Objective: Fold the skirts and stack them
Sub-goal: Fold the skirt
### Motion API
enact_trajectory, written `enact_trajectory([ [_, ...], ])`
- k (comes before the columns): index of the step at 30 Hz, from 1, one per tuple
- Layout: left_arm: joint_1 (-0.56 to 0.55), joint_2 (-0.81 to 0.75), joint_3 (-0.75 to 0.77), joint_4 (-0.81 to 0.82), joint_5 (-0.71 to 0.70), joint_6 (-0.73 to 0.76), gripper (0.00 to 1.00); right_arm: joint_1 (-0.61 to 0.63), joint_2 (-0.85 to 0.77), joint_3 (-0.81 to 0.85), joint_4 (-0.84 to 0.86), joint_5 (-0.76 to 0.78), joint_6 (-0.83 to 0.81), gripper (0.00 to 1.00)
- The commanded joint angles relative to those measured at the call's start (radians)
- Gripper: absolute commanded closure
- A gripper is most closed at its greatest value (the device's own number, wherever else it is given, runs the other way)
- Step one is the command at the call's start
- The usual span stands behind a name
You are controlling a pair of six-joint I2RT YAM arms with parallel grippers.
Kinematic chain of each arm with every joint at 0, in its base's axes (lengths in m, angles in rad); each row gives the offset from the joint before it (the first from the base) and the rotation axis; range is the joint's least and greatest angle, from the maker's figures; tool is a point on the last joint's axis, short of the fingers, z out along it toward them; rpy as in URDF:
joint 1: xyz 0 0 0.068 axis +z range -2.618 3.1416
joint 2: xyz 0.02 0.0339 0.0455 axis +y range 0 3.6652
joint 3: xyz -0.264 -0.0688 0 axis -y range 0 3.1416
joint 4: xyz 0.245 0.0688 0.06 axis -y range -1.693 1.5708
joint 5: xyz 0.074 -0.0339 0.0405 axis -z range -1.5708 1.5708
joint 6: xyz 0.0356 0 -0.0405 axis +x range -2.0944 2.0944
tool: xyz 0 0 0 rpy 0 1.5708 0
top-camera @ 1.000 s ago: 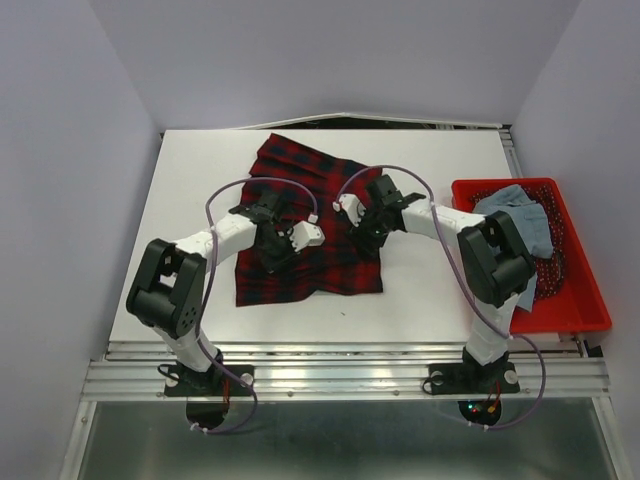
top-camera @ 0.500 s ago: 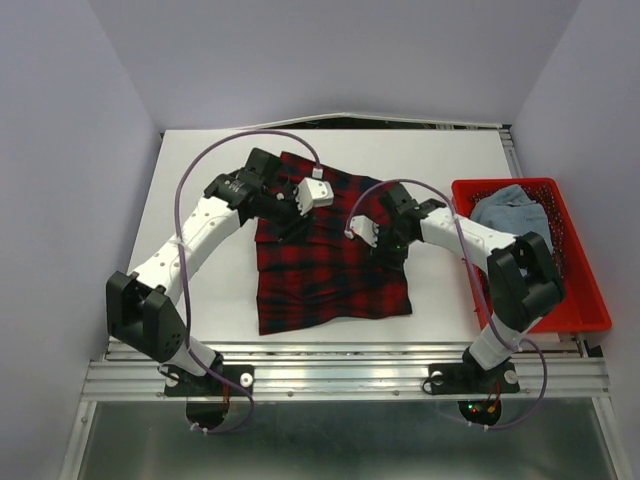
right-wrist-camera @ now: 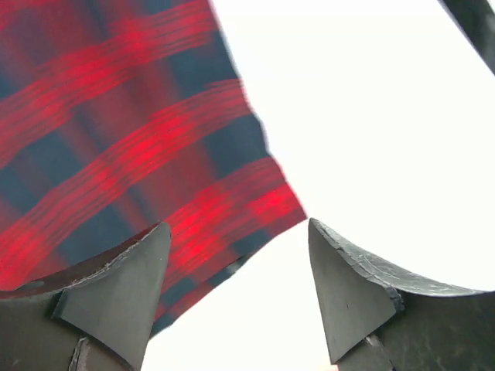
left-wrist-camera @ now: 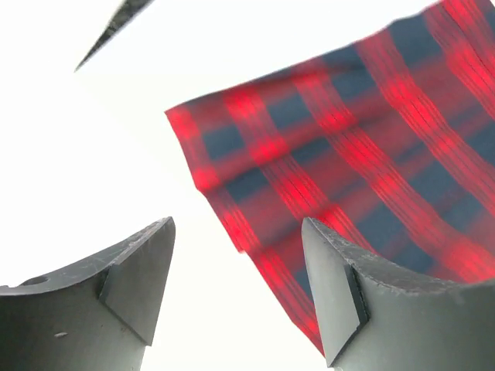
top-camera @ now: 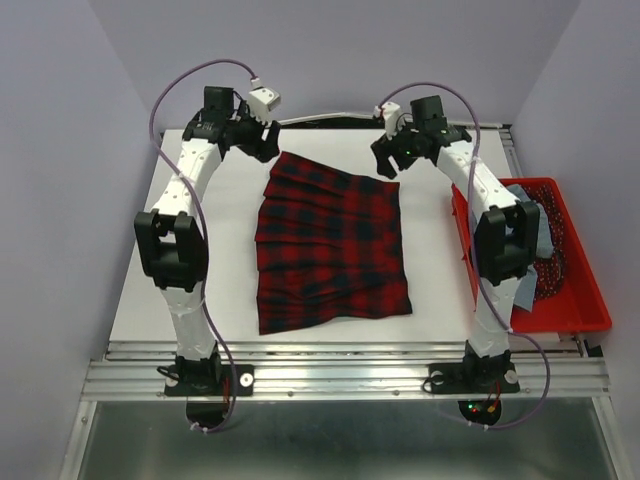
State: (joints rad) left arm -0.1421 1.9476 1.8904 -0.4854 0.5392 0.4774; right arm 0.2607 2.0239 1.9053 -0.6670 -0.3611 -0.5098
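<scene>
The red-and-navy plaid skirt [top-camera: 332,240] lies spread flat on the white table [top-camera: 200,260], pleats running left to right. My left gripper [top-camera: 262,148] hovers open just beyond its far left corner, which shows in the left wrist view as the plaid skirt [left-wrist-camera: 371,154] past the left gripper [left-wrist-camera: 238,232]. My right gripper [top-camera: 386,160] hovers open at the far right corner; in the right wrist view the plaid skirt [right-wrist-camera: 116,116] lies past the right gripper [right-wrist-camera: 238,232]. Nothing sits between either pair of jaws. The light blue-grey skirt [top-camera: 541,236] lies crumpled in the red basket [top-camera: 575,305], partly hidden by the right arm.
The red basket stands at the table's right edge, next to the right arm. White walls close in the table at the back and both sides. Bare table shows left of the plaid skirt and along the back edge.
Both arms swept from the table's middle to the far side, leaving the plaid skirt lying flat. Both grippers have opened.
</scene>
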Motion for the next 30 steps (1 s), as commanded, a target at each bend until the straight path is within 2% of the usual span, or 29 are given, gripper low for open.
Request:
enact_trajectory([
  [1, -0.016, 0.091, 0.150, 0.181, -0.001, -0.180, 0.22, -0.080, 0.143, 0.130, 0.044, -0.039, 0.209, 0.23],
  [3, -0.016, 0.157, 0.203, 0.235, -0.005, -0.232, 0.22, -0.115, 0.202, 0.207, 0.041, -0.067, 0.250, 0.23],
  [7, -0.008, 0.352, 0.346, 0.287, -0.004, -0.391, 0.22, -0.144, 0.309, 0.225, 0.043, -0.099, 0.326, 0.22],
  [10, 0.004, 0.413, 0.339, 0.364, 0.021, -0.469, 0.22, -0.176, 0.337, 0.184, 0.072, -0.125, 0.398, 0.14],
  [15, 0.016, 0.485, 0.323, 0.456, 0.051, -0.585, 0.21, -0.212, 0.361, 0.121, 0.090, -0.208, 0.476, 0.13],
  [22, 0.044, 0.545, 0.277, 0.531, 0.041, -0.715, 0.09, -0.212, 0.394, 0.049, 0.113, -0.286, 0.534, 0.16],
  [30, 0.050, 0.606, 0.308, 0.539, -0.008, -0.747, 0.08, -0.212, 0.443, 0.061, 0.132, -0.315, 0.547, 0.26],
])
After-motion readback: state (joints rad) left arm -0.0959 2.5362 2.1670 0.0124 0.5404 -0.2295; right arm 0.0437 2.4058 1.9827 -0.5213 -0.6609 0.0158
